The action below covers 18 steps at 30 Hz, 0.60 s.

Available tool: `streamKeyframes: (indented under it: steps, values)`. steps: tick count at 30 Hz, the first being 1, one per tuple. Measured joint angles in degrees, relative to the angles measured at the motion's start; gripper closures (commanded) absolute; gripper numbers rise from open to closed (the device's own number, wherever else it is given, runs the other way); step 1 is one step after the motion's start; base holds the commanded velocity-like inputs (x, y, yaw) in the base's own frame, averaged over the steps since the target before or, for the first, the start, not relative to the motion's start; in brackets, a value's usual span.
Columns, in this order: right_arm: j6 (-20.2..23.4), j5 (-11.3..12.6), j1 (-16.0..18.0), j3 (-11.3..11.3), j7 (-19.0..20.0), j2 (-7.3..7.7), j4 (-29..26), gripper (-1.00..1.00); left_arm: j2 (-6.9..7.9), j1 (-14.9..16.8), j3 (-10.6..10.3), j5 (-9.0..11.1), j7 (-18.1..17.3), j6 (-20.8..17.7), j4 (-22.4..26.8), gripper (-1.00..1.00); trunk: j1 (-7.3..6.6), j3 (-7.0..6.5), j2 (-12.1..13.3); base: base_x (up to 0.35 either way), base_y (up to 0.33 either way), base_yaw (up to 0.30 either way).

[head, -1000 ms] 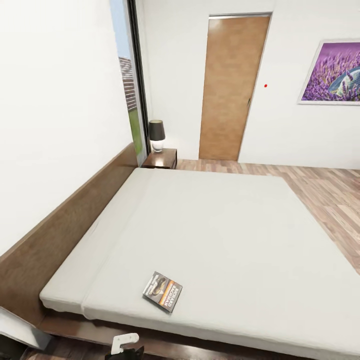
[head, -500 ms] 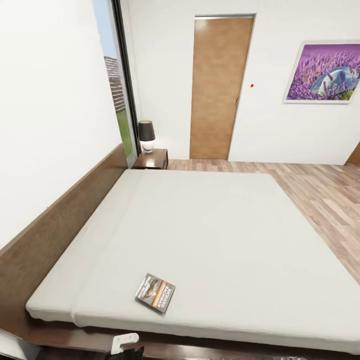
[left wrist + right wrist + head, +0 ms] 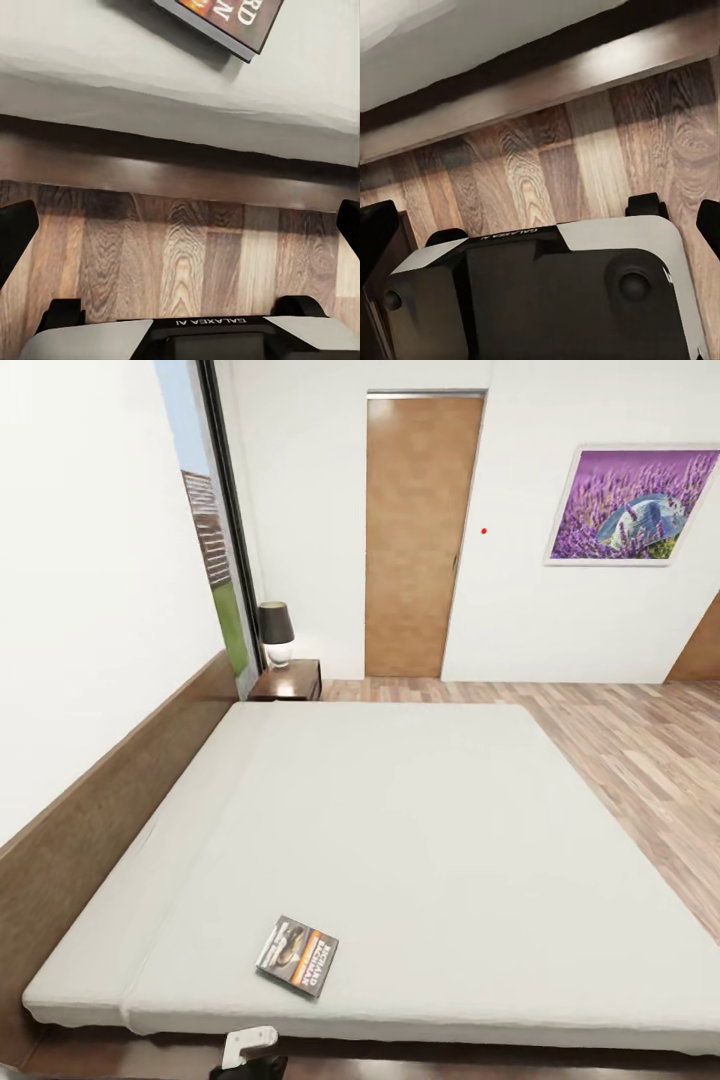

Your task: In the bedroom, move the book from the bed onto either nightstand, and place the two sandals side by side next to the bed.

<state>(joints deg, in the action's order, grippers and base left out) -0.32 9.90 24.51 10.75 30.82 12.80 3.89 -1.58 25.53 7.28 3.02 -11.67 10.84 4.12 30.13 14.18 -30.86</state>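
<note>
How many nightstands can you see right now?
1. The nightstand stands at the far corner of the bed, by the headboard, with a lamp on it. Another may sit out of frame on the near side.

Head view: bright, even, shadowless render; daylight at window (image 3: 205, 550); wide-angle bowing at edges; mild softness. Wrist views: dimmer; dark shadow band under bed (image 3: 180, 82) edge; soft sheen on wood bed frame; slight blur.

Book (image 3: 297, 955) lies flat near the bed's (image 3: 420, 810) front edge, headboard side. Nightstand (image 3: 288, 680) with lamp (image 3: 276, 632) stands at the far corner. Door (image 3: 418, 535) shut; lavender picture (image 3: 632, 505) on wall.
</note>
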Motion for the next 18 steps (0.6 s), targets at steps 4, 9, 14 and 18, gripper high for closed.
streamKeyframes:
  steps: [4,9,14,18]
  values:
    - [0.0,0.0,0.0,0.0,0.0,0.0,0.0,-1.0,0.0,0.0,0.0,0.0,0.0,0.0,0.0,-1.0,0.0,0.0,0.0,0.268,0.0,-0.002]
    - [0.0,0.0,0.0,0.0,0.0,0.0,0.0,-1.0,0.0,0.0,0.0,0.0,0.0,0.0,0.0,-1.0,0.02,0.0,0.0,0.087,0.0,0.0]
    - [0.0,0.0,0.0,0.0,0.0,0.0,0.0,-1.0,0.0,0.0,0.0,0.0,0.0,0.0,0.0,-1.0,0.03,0.0,0.0,0.013,0.0,0.0]
    - [0.0,0.0,0.0,0.0,0.0,0.0,0.0,-1.0,0.0,0.0,0.0,0.0,0.0,0.0,0.0,-1.0,0.03,0.0,0.0,0.016,0.0,0.0]
